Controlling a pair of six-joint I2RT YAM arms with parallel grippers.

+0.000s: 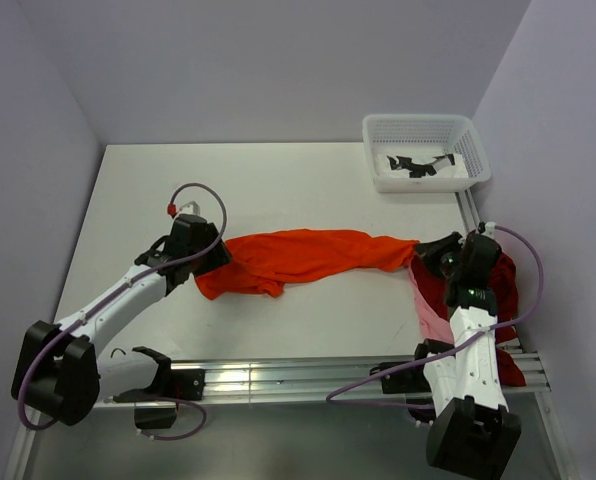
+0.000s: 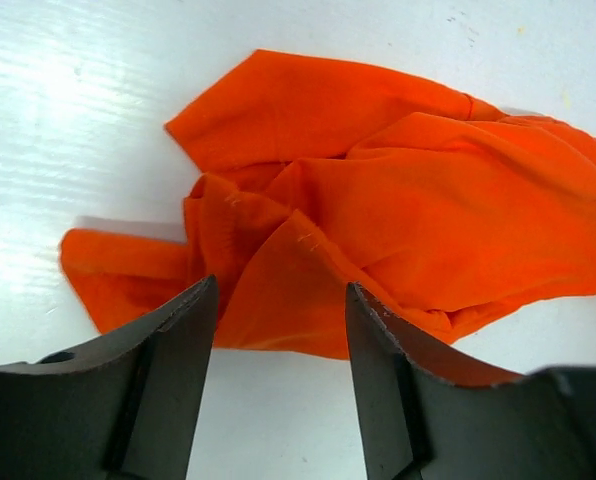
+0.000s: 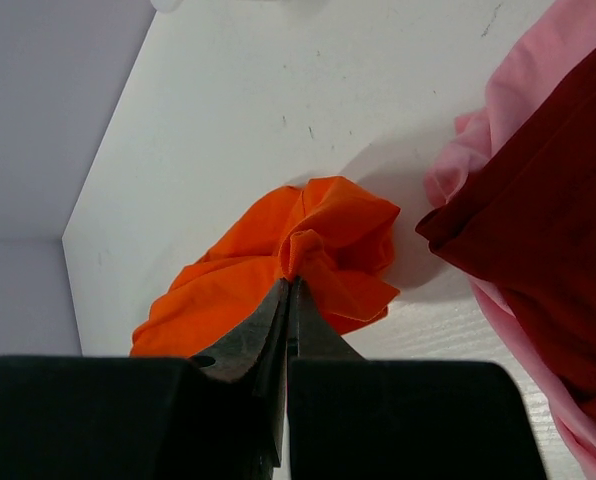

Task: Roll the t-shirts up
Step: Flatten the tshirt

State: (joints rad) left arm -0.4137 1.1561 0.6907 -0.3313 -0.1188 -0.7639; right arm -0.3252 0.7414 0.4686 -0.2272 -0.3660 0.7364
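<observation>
White table (image 1: pixel 278 180): orange t-shirt (image 1: pixel 308 258) lies stretched left to right. Left gripper (image 2: pixel 280 292) jaws apart over its left end; right gripper (image 3: pixel 290 288) jaws clamped on its right end.

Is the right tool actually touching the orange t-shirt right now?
Touching. The right wrist view shows the right tool shut, with a fold of the orange t-shirt pinched between its tips.
</observation>
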